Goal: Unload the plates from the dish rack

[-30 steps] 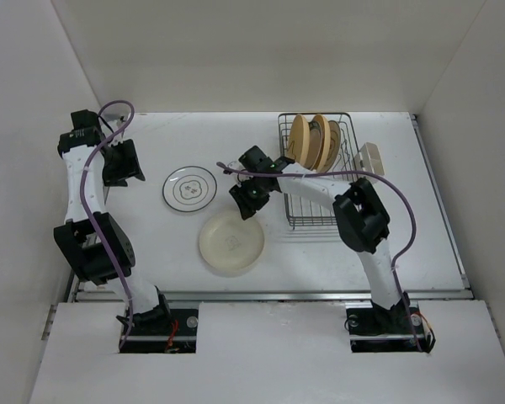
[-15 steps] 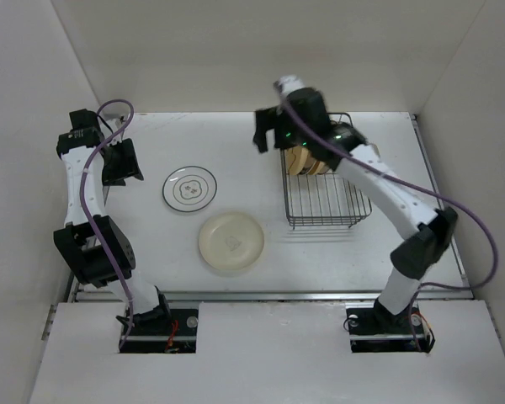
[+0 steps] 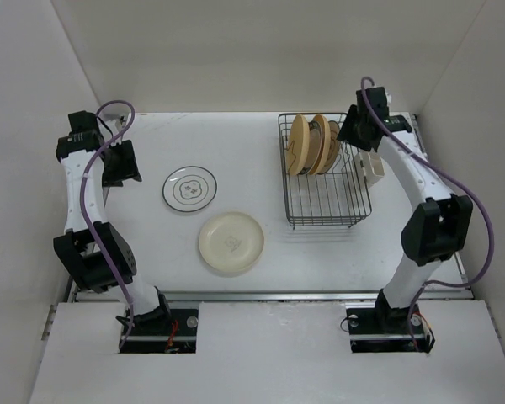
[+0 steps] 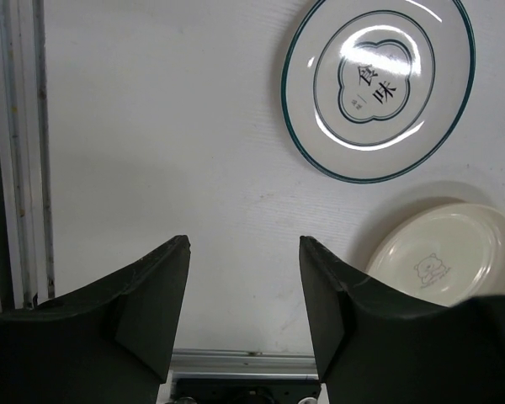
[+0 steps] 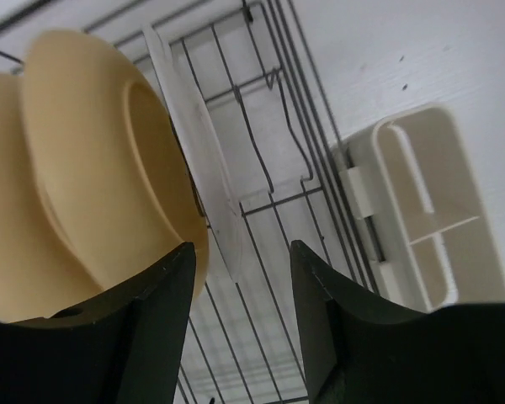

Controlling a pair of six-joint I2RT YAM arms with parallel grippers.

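Observation:
The dark wire dish rack (image 3: 328,198) holds two yellow-tan plates (image 3: 299,145) upright at its far end, with a thin white plate (image 5: 198,160) standing just to the right of them. The tan plates (image 5: 84,168) fill the left of the right wrist view. My right gripper (image 3: 352,135) is open and empty above the rack's far right corner; its jaws (image 5: 240,252) stand over the wires beside the white plate. A white plate with dark rings (image 3: 189,188) and a cream plate (image 3: 231,242) lie flat on the table. My left gripper (image 3: 122,164) is open and empty (image 4: 244,252) left of them.
The beige caddy (image 3: 372,160) hangs on the rack's right side, close to my right wrist; it shows in the right wrist view (image 5: 412,210). The ringed plate (image 4: 379,84) and cream plate (image 4: 446,257) show in the left wrist view. White walls enclose the table.
My right arm swung from the table left of the rack, up over the rack's far end, to its far right corner by the caddy. The left arm and plates have not moved.

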